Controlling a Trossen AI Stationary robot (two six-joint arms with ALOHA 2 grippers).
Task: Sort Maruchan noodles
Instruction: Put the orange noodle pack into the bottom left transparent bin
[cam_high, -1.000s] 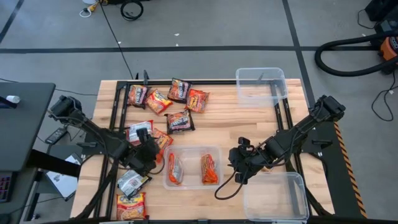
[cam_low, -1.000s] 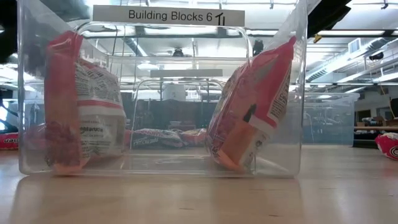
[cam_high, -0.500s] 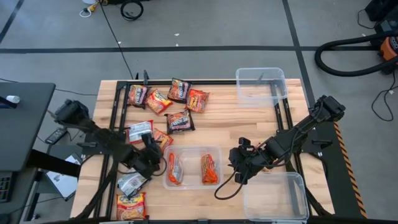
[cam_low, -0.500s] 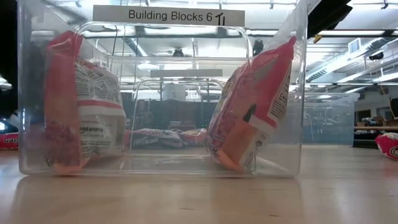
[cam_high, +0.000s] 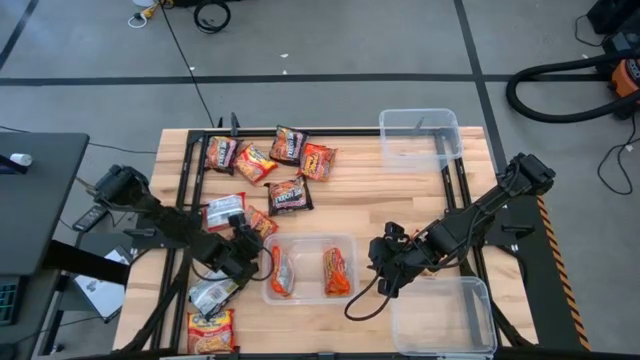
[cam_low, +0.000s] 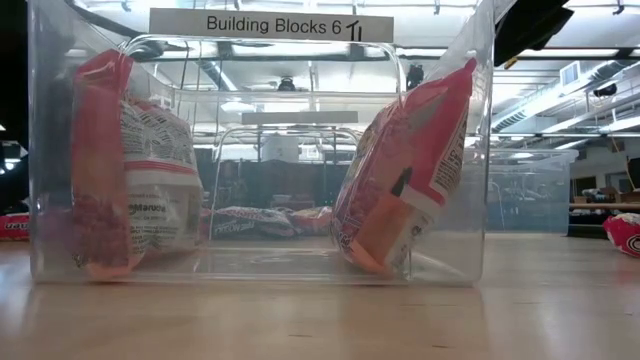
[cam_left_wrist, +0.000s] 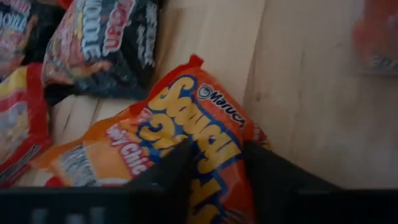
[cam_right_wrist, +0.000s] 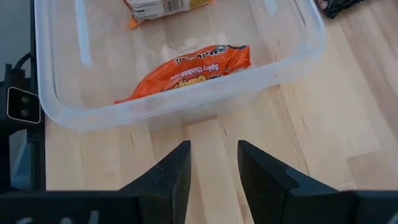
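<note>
Several Maruchan packets lie flat on the far-left table, among them maroon ones (cam_high: 289, 196) and a silver-white one (cam_high: 224, 211). Two more (cam_high: 213, 293) (cam_high: 210, 330) lie at the near-left corner. An orange packet (cam_high: 262, 225) lies flat next to the middle clear bin (cam_high: 308, 244). My left gripper (cam_high: 243, 246) is open and low over this orange packet (cam_left_wrist: 186, 124). In the middle bin, two packets (cam_high: 282, 272) (cam_high: 336, 272) stand on edge, each leaning on a side wall (cam_low: 410, 170). My right gripper (cam_high: 385, 262) is open, just right of that bin (cam_right_wrist: 186, 102). My left gripper (cam_left_wrist: 214, 155) comes slanting down onto the orange packet's near end (cam_left_wrist: 211, 180), with its fingers (cam_left_wrist: 177, 171) spread on either side of the printed face. The packet lies flat on the table. I cannot tell whether the fingers touch it.
An empty clear bin (cam_high: 420, 135) stands at the far right and another (cam_high: 442, 315) at the near right. A black frame rail (cam_high: 330, 131) runs round the table's work area. Bare wood lies between the middle bin and the far packets.
My left gripper has come down closer to the table. The packets and the right arm have stayed put.
</note>
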